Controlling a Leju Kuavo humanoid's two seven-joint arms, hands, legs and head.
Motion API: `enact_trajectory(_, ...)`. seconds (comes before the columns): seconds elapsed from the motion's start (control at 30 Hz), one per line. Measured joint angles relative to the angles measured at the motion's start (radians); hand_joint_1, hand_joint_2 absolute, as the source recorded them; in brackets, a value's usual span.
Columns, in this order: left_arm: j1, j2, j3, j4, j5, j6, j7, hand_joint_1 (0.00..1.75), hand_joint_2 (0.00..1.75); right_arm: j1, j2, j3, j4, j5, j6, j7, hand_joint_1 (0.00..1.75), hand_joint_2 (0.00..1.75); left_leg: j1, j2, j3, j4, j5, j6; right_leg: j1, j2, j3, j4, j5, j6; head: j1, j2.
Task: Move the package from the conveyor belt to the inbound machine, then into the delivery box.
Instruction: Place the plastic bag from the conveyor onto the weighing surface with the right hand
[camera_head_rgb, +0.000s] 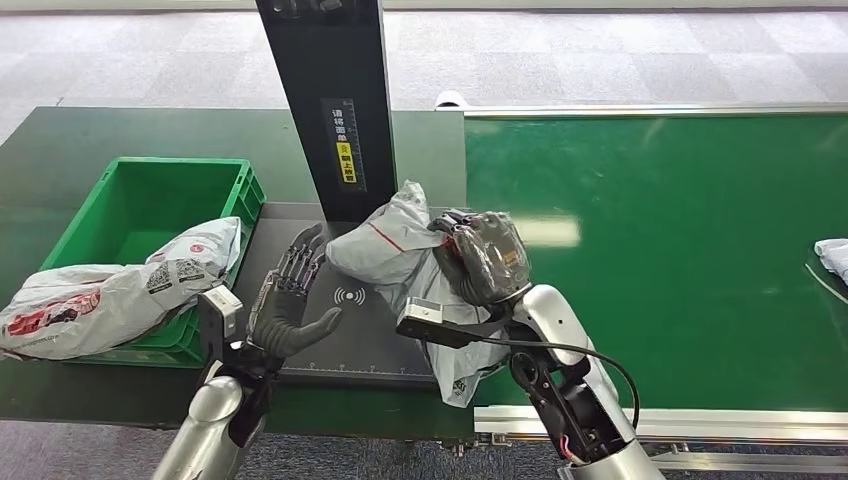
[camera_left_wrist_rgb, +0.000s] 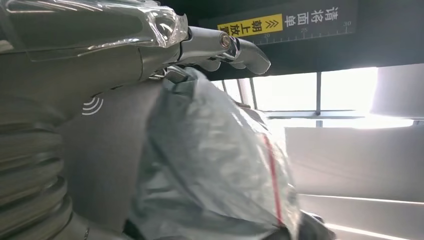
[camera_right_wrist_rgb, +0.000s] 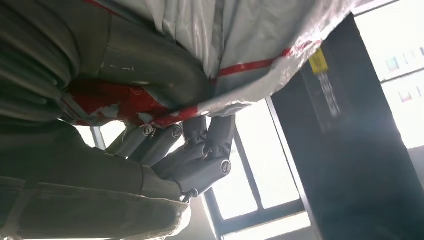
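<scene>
The robot's right hand (camera_head_rgb: 487, 257) clamps a grey plastic package (camera_head_rgb: 400, 260) with a red stripe, holding it over the dark scanning pad (camera_head_rgb: 350, 330) of the inbound machine (camera_head_rgb: 330, 100). Beside it, the left hand (camera_head_rgb: 290, 300) hangs over the pad with fingers spread and nothing in them. To the left on the worktop (camera_head_rgb: 60, 150), a green delivery box (camera_head_rgb: 150, 205) holds another printed grey parcel (camera_head_rgb: 110, 285) that spills over its near rim. The green conveyor belt (camera_head_rgb: 680, 260) stretches away on the right, with a white item (camera_head_rgb: 832, 258) at its far edge.
</scene>
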Motion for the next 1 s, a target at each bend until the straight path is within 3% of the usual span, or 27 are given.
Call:
enact_trajectory(0.13,0.019,0.002,0.001,-0.017,0.003,-0.004,0.000,0.00,1.75,-0.068,0.001,0.063,0.178,0.074,0.026,0.045,1.75,1.75,0.000,0.000,0.000,0.000,0.000,0.000,0.000,-0.001,0.000,0.000,0.000,0.000,0.000,0.000)
enact_trajectory(0.37,0.018,-0.007,0.001,-0.016,0.017,-0.024,0.011,0.00,1.75,-0.205,0.019,0.197,0.433,0.124,0.123,0.026,1.75,1.75,0.000,-0.001,0.001,0.000,0.000,0.000,0.000,-0.001,0.000,0.000,0.000,0.000,0.000,0.000)
enact_trajectory(0.7,0.018,-0.009,-0.001,0.003,0.025,-0.033,0.009,0.00,1.75,-0.297,0.028,0.349,0.587,0.121,0.137,0.017,1.75,1.75,0.000,0.001,0.003,0.000,0.000,0.000,0.000,0.000,0.002,0.000,0.000,0.000,0.000,0.000)
enact_trajectory(0.73,0.018,-0.009,-0.001,0.003,0.025,-0.033,0.009,0.00,1.75,-0.302,0.028,0.355,0.593,0.120,0.134,0.017,1.51,1.75,0.000,0.001,0.004,0.000,0.000,0.000,0.000,0.000,0.003,0.000,0.000,0.000,0.000,0.000)
enact_trajectory(0.83,0.018,-0.009,-0.001,0.003,0.027,-0.032,0.008,0.00,1.75,-0.309,0.031,0.368,0.605,0.102,0.106,0.015,0.21,1.75,0.000,0.001,0.005,0.000,0.000,0.000,0.000,0.000,0.004,0.000,0.000,0.000,0.000,0.000)
enact_trajectory(0.87,0.019,-0.008,-0.001,0.003,0.029,-0.032,0.008,0.00,1.75,-0.310,0.032,0.370,0.608,0.087,0.093,0.011,0.00,1.75,0.000,0.001,0.005,0.000,0.000,0.000,0.000,0.000,0.004,0.000,0.000,0.000,0.000,0.000)
enact_trajectory(1.0,0.022,-0.008,-0.001,0.003,0.033,-0.035,0.007,0.00,1.75,-0.304,0.034,0.365,0.606,-0.022,0.042,-0.046,0.00,1.75,0.000,0.001,0.005,0.000,0.000,0.000,0.000,0.000,0.004,0.000,0.000,0.000,0.000,0.000)
